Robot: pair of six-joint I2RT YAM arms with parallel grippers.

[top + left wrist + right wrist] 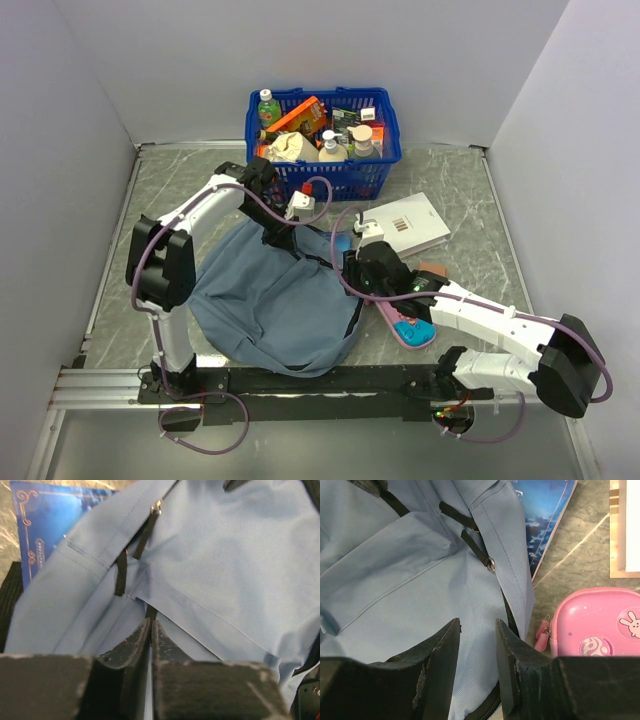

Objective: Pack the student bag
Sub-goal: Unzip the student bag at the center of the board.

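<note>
The student bag (270, 300), grey-blue fabric, lies flat in the middle of the table. My left gripper (277, 236) is at its far top edge. In the left wrist view the left gripper (150, 622) is shut, with a black strap of the bag pinched between its fingers. My right gripper (356, 272) is at the bag's right edge. In the right wrist view the right gripper (477, 625) is open and empty, its fingers just above the bag's fabric (395, 570) next to the dark zip.
A blue plastic basket (380, 170) full of bottles and packets stands at the back. A white book (410, 222) lies right of the bag. A pink pencil case (600, 625) lies by my right gripper. A blue book (545, 510) sticks out from under the bag.
</note>
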